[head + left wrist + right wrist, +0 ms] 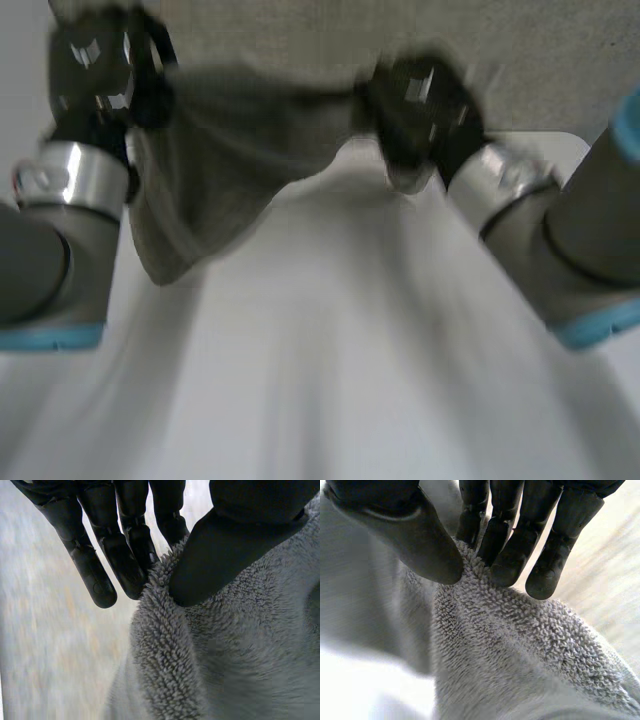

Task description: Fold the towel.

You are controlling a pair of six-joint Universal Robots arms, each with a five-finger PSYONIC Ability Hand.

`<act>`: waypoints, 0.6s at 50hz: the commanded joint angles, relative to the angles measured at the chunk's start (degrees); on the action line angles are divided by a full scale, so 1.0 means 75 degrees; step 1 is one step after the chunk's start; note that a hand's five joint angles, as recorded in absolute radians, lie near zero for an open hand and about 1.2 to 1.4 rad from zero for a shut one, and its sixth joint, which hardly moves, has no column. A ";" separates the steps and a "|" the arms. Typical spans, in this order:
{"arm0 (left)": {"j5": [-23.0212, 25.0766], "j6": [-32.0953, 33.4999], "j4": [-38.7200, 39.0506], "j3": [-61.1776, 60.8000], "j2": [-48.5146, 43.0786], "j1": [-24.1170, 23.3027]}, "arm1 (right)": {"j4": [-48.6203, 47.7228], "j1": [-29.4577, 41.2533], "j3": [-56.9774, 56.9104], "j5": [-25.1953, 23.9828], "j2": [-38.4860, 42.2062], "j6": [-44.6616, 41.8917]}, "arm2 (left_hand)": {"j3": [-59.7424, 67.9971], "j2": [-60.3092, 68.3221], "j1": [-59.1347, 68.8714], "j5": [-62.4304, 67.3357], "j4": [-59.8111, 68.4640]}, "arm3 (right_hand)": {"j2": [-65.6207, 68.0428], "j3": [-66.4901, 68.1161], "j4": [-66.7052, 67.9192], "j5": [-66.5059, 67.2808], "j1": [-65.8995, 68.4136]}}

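Here, grey fluffy towel (235, 150), pinched by left hand (95, 72), right hand (418, 105), sagging betw.

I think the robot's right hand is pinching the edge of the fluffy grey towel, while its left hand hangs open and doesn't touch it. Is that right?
Not quite. The left hand is not open: the left wrist view shows it pinching the edge of the towel between thumb and fingers. The rest is right, as the right hand pinches the towel's edge too.
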 commanded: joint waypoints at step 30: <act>-0.0035 0.1326 -0.2016 -0.2282 0.0250 0.0120 | 0.0937 -0.1642 0.3041 -0.0616 -0.0448 0.1899 | 0.1375 0.1370 0.1807 0.1515 0.1359 | -0.7795 -0.8006 -0.7974 -0.7942 -0.7948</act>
